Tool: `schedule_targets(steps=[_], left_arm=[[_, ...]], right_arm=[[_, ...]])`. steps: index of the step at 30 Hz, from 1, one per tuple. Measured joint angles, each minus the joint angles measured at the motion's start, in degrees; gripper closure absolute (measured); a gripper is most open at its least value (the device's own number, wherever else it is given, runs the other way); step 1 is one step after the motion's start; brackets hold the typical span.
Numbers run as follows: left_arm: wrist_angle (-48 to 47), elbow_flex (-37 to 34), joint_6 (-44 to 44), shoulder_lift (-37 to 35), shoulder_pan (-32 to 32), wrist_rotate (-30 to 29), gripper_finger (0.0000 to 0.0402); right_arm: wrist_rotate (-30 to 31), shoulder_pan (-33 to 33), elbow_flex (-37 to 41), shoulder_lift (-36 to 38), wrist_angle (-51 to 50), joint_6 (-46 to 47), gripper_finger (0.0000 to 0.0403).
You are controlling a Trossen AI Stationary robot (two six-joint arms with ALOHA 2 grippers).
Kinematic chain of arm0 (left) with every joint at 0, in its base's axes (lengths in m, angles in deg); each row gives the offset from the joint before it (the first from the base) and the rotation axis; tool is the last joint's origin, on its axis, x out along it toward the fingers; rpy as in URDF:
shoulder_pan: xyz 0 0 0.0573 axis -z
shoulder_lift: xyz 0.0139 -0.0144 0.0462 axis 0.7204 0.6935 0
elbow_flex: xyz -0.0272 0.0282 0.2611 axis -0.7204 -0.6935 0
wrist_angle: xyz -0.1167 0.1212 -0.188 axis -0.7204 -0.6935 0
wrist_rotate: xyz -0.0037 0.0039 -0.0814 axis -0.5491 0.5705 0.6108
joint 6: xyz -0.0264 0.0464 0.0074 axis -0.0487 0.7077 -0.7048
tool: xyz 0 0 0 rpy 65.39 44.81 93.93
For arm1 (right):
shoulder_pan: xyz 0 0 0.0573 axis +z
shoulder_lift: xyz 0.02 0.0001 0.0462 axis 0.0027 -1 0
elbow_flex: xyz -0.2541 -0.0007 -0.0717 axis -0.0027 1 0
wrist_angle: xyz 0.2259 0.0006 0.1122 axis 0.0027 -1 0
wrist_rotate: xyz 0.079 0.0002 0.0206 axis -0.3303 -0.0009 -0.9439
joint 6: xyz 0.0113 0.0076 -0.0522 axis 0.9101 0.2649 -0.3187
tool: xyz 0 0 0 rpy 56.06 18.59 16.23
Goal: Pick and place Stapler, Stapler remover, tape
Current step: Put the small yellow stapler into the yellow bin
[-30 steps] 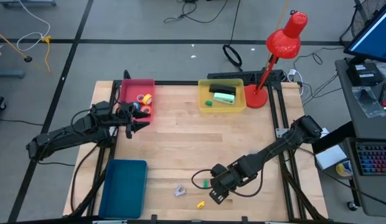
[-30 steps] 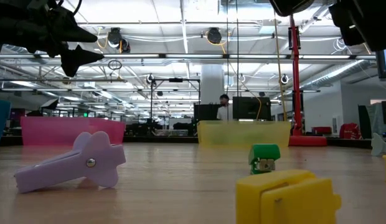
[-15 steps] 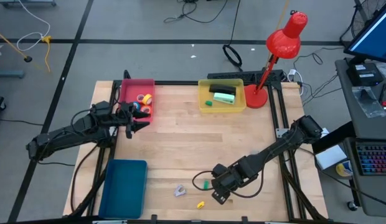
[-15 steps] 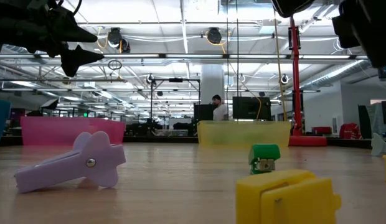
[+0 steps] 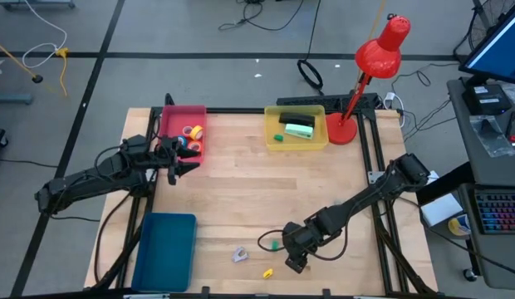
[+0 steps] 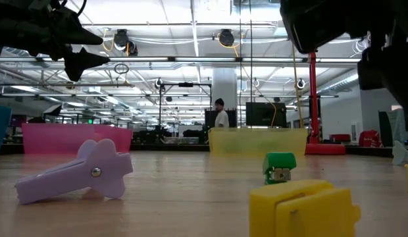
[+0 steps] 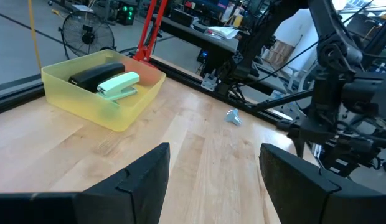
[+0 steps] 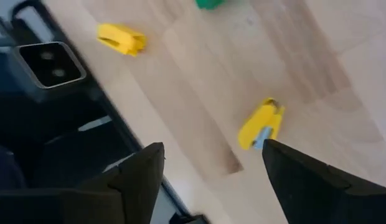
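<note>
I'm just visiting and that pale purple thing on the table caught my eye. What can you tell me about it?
The pale purple piece looks like plastic, a long flat handle widening into a rounded, lobed head, with a small metal rivet at the joint. It lies on its side on the wooden table near the front edge, alone: nothing touches it, and neither robot hand is on it.

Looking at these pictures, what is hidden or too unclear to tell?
- High view: the tape rolls in the pink bin are too small to count; the left end effector partly covers them.
- Low view: the pink bin's cloudy wall hides its contents.
- High view: the right end effector sits under its own wrist, so its fingers are unseen.
- Left wrist view: the black stapler is half hidden behind the green stapler.
</note>
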Motion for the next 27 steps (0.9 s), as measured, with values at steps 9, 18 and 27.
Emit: schedule_targets(steps=[9,18,27], left_arm=[[0.0,0.0,-0.1,0.0,0.0,0.0,0.0153],[0.0,0.0,0.5,0.0,0.0,-0.2,0.0153],[0.0,0.0,-0.4,0.0,0.0,-0.2,0.0153]], right_arm=[[-1.5,-0.2,2.0,0.0,0.0,-0.1,0.0148],[-1.3,-0.4,2.5,0.0,-0.9,-0.7,0.0149],[-1.2,-1.9,2.5,0.0,-1.8,-3.2,0.0149]])
